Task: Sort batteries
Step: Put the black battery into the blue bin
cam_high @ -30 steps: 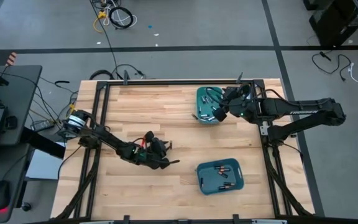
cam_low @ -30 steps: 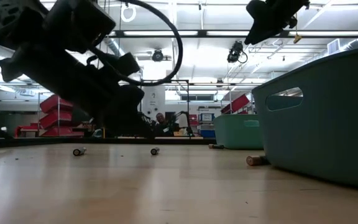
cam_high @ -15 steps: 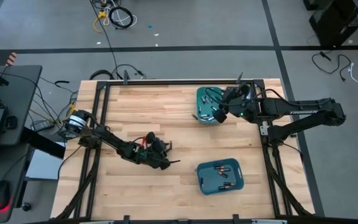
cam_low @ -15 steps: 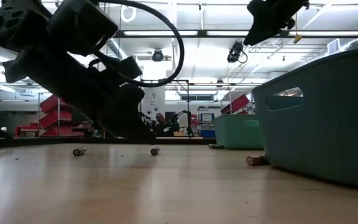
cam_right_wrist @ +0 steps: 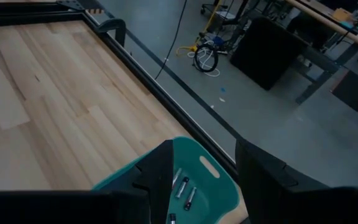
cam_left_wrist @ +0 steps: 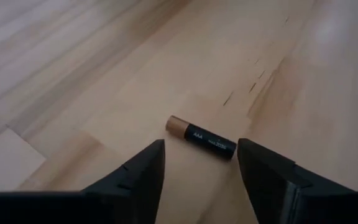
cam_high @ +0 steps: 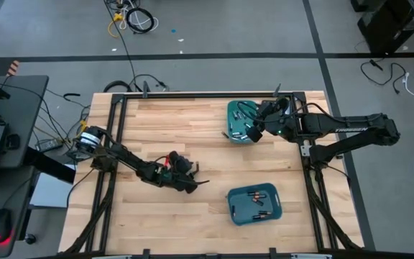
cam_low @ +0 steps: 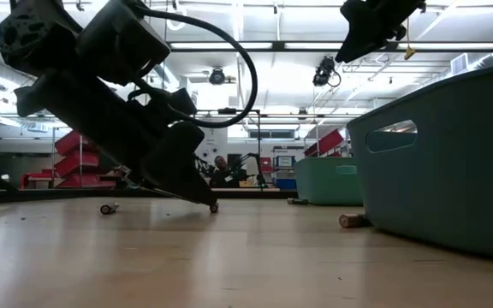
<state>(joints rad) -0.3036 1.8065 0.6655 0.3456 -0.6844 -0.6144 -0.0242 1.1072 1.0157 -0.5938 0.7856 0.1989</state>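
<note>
Nearest you in the low view sits the big teal plastic bin (cam_low: 452, 171) on the pale wooden table (cam_high: 185, 137), and a copper-tipped battery (cam_low: 350, 220) lies on the wood just beside its wall. From above you can see this near bin holds several small cells. Past it, your left gripper (cam_left_wrist: 201, 163) is down at the tabletop near the middle of the table, jaws spread wide and holding nothing. A black AAA battery with a copper end (cam_left_wrist: 201, 137) lies flat on the wood just ahead of the fingertips, crosswise to them, touching neither. Farther back, your right gripper (cam_right_wrist: 204, 163) hangs above the second teal bin (cam_high: 240, 121) at the far right of the table, its jaws apart and empty. A few slim silvery and dark cells (cam_right_wrist: 183, 186) lie in that bin below it.
</note>
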